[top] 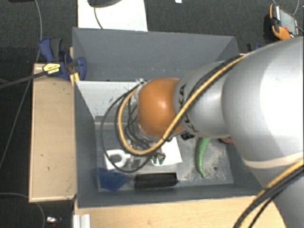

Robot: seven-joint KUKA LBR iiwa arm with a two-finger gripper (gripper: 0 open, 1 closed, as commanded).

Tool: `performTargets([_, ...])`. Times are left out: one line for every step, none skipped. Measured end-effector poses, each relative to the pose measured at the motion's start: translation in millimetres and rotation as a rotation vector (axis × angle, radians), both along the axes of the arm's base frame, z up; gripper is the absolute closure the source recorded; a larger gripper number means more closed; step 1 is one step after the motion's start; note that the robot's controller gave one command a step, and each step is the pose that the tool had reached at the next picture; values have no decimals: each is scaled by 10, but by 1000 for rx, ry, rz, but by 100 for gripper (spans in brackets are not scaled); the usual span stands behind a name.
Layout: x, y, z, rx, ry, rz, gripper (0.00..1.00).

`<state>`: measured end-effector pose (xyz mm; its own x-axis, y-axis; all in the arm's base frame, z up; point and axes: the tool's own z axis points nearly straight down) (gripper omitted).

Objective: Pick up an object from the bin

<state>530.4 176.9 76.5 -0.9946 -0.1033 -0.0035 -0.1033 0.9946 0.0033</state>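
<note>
From the camera view, the arm (247, 108) came in from the right and reached down into the grey bin (152, 53), and its bulk covered much of the bin's right side. The orange cover (154, 106) at its wrist and a loop of cables (124, 137) hid most of what was below. The gripper (144, 144) showed as dark parts under that cover, low over the left middle of the floor. Whether the claw was apart or together could not be told.

Directly beneath it lay a white flat sheet (172, 155), partly hidden, with a small green-and-white item (158, 159) on its near edge. Just left of the gripper sat a white curved piece (117, 156), the cables crossing over it. Along the front wall lay a blue piece (111, 179) in the left corner and, beside it, a black oblong bar (156, 180). To the right, apart from the sheet, a green pod-shaped thing (202, 156) lay lengthwise, its upper end under the arm.
</note>
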Motion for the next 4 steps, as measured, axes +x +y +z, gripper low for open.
performTargets([-12,-4,138,-1,4,-2,100])
performTargets([-9,-5,433,-1,3,-4,100])
performTargets([-6,-4,670,0,2,-6,100])
performTargets([6,-2,870,2,-4,-9,100])
